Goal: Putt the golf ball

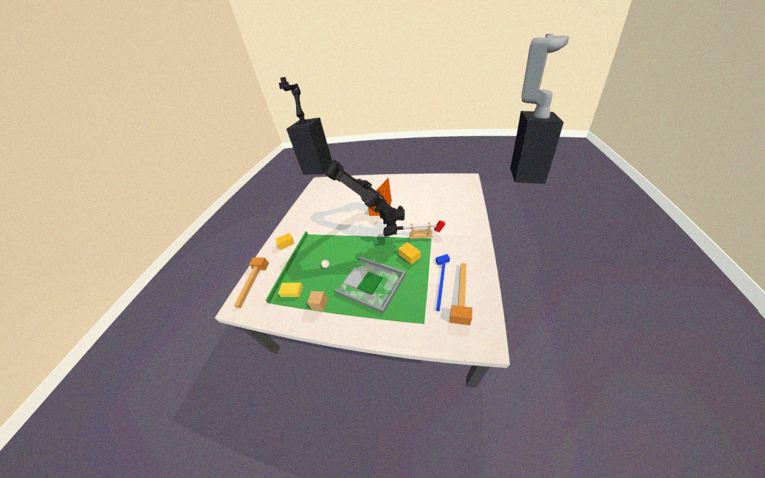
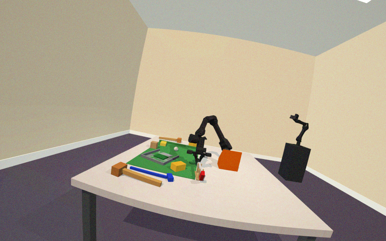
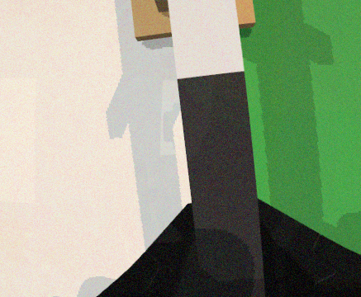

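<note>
The red putter point(image 1: 439, 226) point(image 2: 201, 175) point(image 3: 215, 136) has a red head, a white shaft and a dark grip. Its shaft lies across a small wooden rack point(image 1: 421, 236) point(image 3: 152, 25). My gripper point(image 1: 394, 230) point(image 2: 198, 161) point(image 3: 221, 212) is shut on the dark grip, one finger on each side in the wrist view. The white golf ball point(image 1: 325, 263) point(image 2: 175, 148) rests on the green mat point(image 1: 349, 246) at the left. The raised green point(image 1: 370, 283) point(image 2: 161, 156) is a dark green square inside the grey-walled ramp piece point(image 1: 359, 301) point(image 2: 152, 159).
Yellow blocks point(image 1: 409, 253) point(image 1: 284, 241) point(image 1: 290, 290) and a tan cube point(image 1: 317, 301) stand on or beside the mat. A blue putter point(image 1: 440, 288) and a mallet point(image 1: 461, 315) lie right of it, another mallet point(image 1: 258, 263) left. An orange block point(image 2: 230, 160) stands behind the gripper.
</note>
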